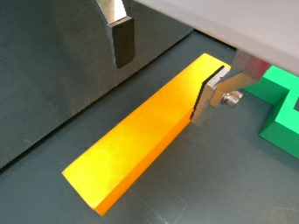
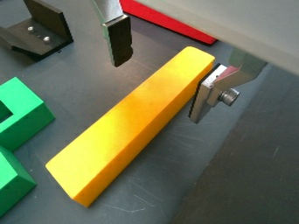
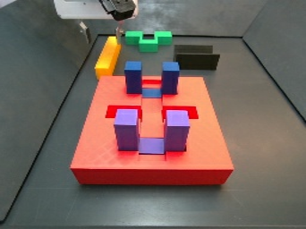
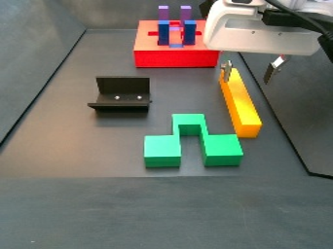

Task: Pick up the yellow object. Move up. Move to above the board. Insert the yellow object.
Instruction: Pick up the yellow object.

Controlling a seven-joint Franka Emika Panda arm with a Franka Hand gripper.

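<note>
The yellow object [image 1: 135, 144] is a long yellow-orange bar lying flat on the dark floor; it shows in both wrist views [image 2: 128, 131] and both side views [image 3: 109, 55] [image 4: 239, 105]. My gripper [image 1: 163, 70] is open over the bar's middle, the jaws straddling it across its width [image 2: 163, 68]. Both fingers hang above the bar, one out to each side. The gripper shows in both side views [image 3: 120, 9] [image 4: 250, 70]. The board [image 3: 149, 134] is a red slab with upright blue and purple blocks [image 4: 178, 56].
A green notched block [image 4: 192, 141] lies beside the bar, also seen in a wrist view [image 1: 281, 109]. The fixture [image 4: 120, 94] stands beyond it on the floor [image 3: 198, 57]. Grey walls ring the floor; one wall runs close along the bar [image 1: 59, 79].
</note>
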